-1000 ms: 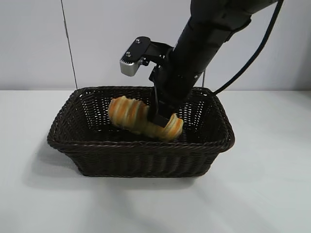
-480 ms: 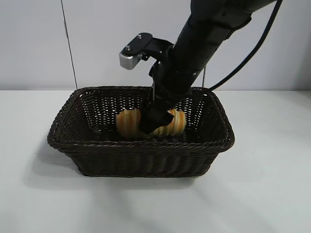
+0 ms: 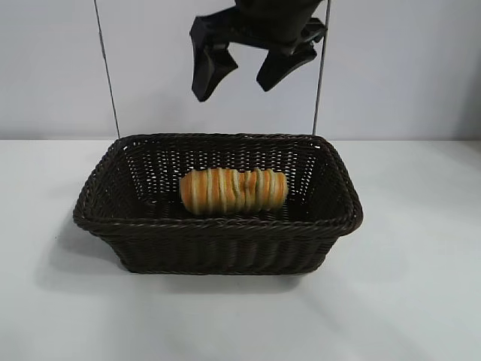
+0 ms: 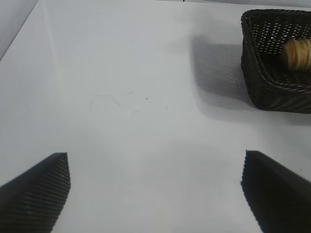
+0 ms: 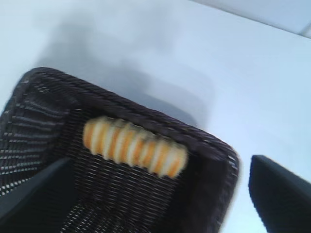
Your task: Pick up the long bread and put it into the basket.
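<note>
We list the striped golden-orange long bread (image 3: 234, 191) lying delivered inside the dark brown woven wicker basket (image 3: 218, 226), right gripper (image 3: 237, 75) empty above with fingers spread, left gripper (image 4: 155, 187) parked, fingers apart.

The long bread (image 5: 134, 147) lies on the woven floor inside the basket (image 5: 221, 150), close along one of its long walls, with nothing gripping it. The right gripper (image 5: 160, 194) hangs above the basket, its two dark fingers (image 5: 279, 191) spread wide to either side of the loaf and well clear of it. Pale worktop (image 5: 204, 63) lies beyond the basket's rim.
</note>
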Action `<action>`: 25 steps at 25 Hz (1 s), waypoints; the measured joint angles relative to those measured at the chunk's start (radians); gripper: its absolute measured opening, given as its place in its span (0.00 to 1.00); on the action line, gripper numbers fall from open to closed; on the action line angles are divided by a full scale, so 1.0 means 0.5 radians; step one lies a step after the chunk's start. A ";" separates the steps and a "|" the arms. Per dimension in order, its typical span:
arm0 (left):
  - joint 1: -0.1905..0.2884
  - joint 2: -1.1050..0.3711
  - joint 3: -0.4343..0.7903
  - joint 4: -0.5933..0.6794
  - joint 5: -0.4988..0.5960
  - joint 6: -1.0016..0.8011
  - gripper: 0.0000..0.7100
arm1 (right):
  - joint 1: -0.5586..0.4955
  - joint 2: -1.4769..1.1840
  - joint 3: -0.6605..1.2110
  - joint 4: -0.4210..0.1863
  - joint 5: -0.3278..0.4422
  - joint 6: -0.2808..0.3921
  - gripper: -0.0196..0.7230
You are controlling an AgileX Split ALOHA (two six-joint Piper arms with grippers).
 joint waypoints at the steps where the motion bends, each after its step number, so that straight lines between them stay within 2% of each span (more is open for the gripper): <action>1: 0.000 0.000 0.000 0.000 0.000 0.000 0.97 | -0.036 -0.002 -0.042 -0.005 0.059 0.007 0.96; 3: 0.000 0.000 0.000 0.000 0.000 0.000 0.97 | -0.113 -0.006 -0.080 -0.007 0.157 0.011 0.96; 5: 0.000 0.000 0.000 0.000 0.000 0.000 0.97 | -0.215 -0.010 -0.083 -0.007 0.190 0.015 0.96; 10: 0.000 0.000 0.000 0.000 0.000 0.000 0.97 | -0.535 -0.010 -0.083 -0.027 0.197 0.015 0.96; 18: 0.000 0.000 0.000 0.000 0.000 0.000 0.97 | -1.169 -0.010 -0.083 -0.048 0.197 -0.008 0.96; 22: 0.000 0.000 0.000 0.000 0.000 0.000 0.97 | -1.414 -0.028 -0.080 0.071 0.199 -0.047 0.96; 25: 0.000 0.000 0.000 0.000 0.000 0.000 0.97 | -1.504 -0.142 -0.014 0.147 0.199 -0.095 0.96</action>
